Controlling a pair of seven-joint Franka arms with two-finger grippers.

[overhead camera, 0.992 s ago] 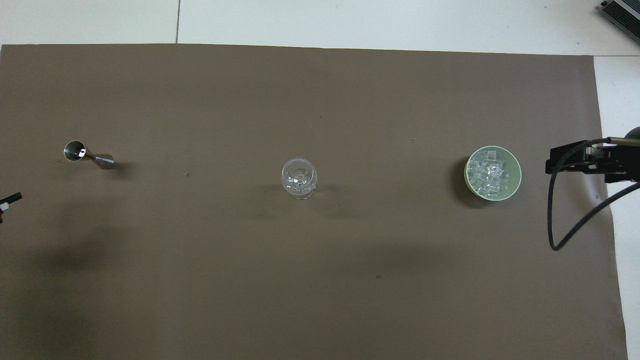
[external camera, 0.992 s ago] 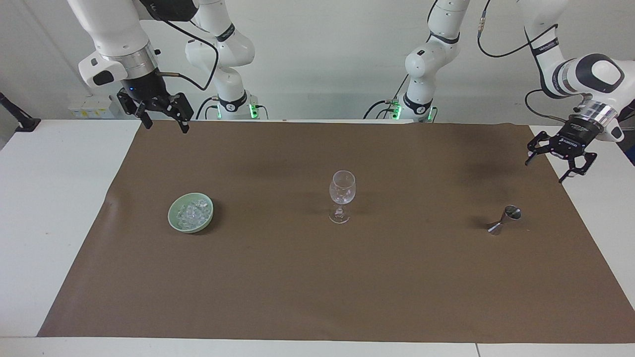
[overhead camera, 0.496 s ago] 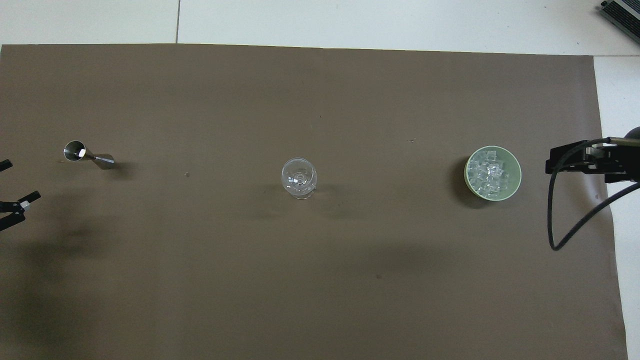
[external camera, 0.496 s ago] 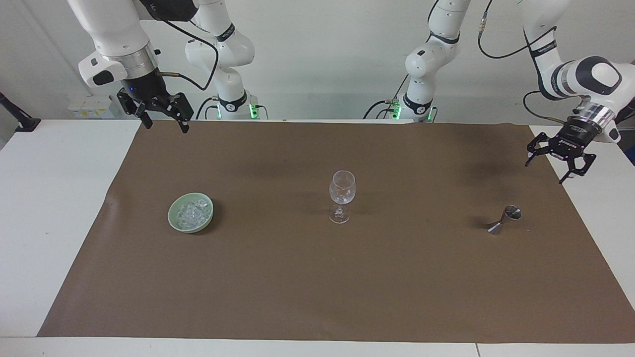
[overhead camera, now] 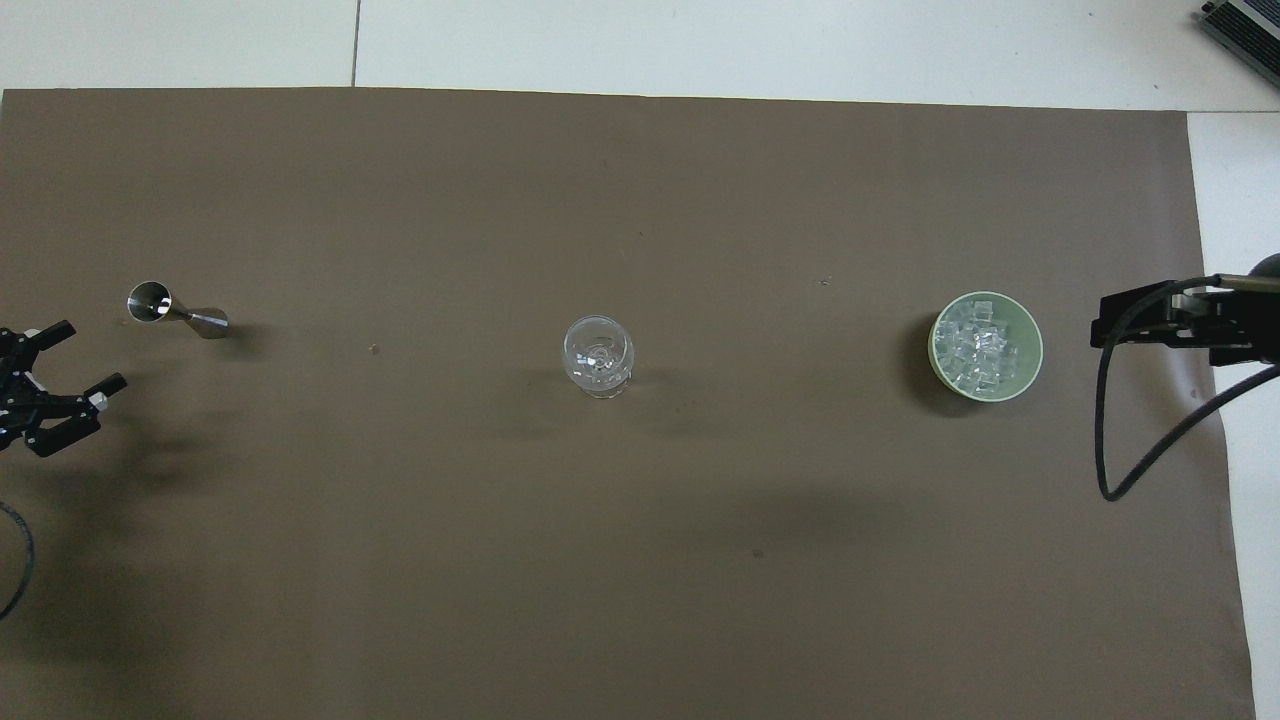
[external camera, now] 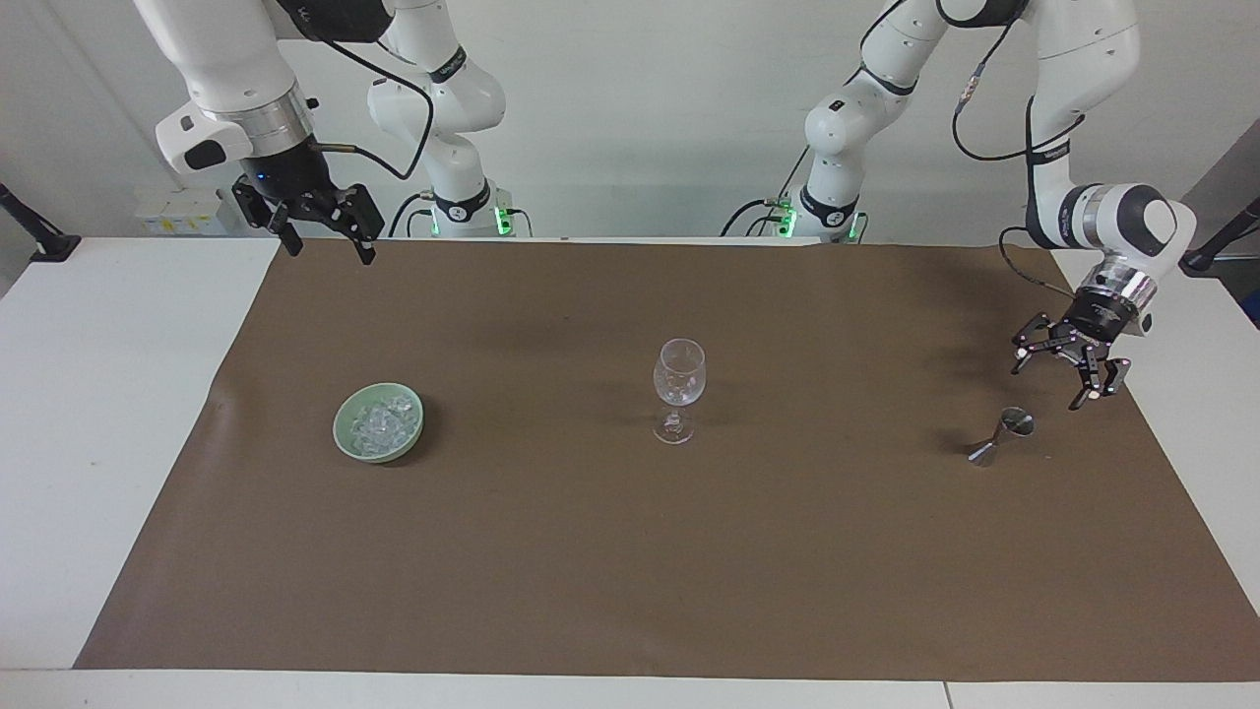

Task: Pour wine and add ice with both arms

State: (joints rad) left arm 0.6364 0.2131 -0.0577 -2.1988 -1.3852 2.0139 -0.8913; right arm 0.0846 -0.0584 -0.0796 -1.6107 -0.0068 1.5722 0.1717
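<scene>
My left claw (external camera: 1064, 366) is spread and empty, up beside the steel jigger (external camera: 999, 436), not touching it. Plan: move forward and across to it while lowering, pinch the waist, lift it level so nothing spills before the wine glass (external camera: 678, 389) mid-tabletop. Right claw (external camera: 317, 228) waits spread, high. Ice (external camera: 381, 423) sits in the green bowl (external camera: 346, 440) toward the right arm's end.
</scene>
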